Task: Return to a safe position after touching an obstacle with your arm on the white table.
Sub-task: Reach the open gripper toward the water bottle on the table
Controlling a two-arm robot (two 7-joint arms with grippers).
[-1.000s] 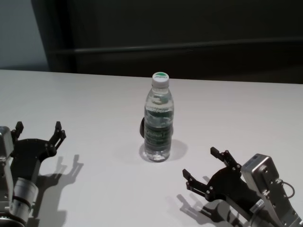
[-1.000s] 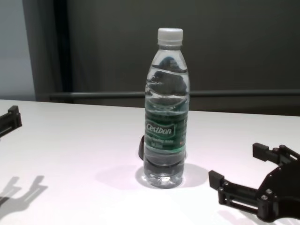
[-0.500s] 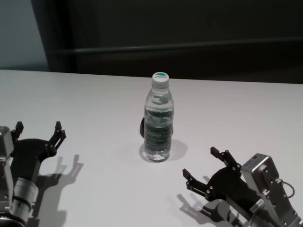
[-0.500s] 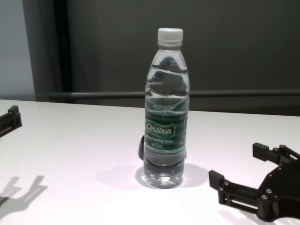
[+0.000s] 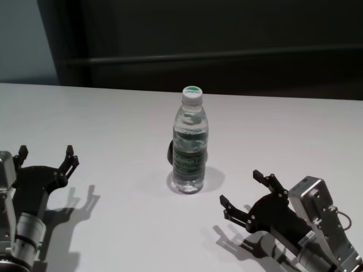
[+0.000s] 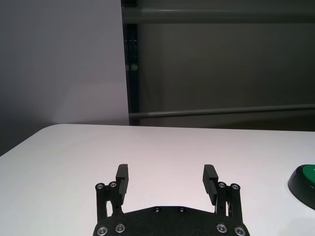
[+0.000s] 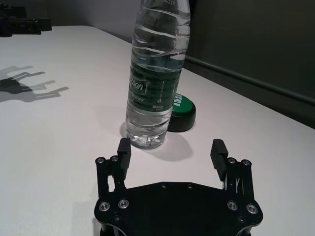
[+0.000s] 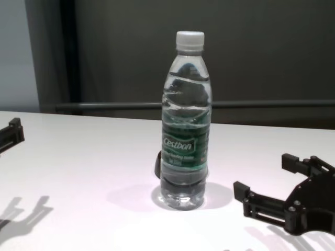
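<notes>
We seem to be in a bare robot test room: a plain white table point(image 5: 113, 119), a dark wall panel point(image 8: 261, 47) with a horizontal rail point(image 6: 221, 112), no furnishings.

Clear glossy plastic bottle point(image 5: 190, 148); smooth matt white table point(image 5: 113, 124).

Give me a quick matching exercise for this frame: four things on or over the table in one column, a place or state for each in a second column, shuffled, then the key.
Things:
1. water bottle
2. left tool
3. right tool
4. dark green-topped puck

Places or states:
A. lying on the white table right behind the bottle
B. open, near the table's left edge, far from the bottle
C. upright, cap on, mid-table
D. open, low over the table, to the right of the bottle and nearer the robot, not touching it

Pairs: 1-C, 2-B, 3-D, 4-A
</notes>
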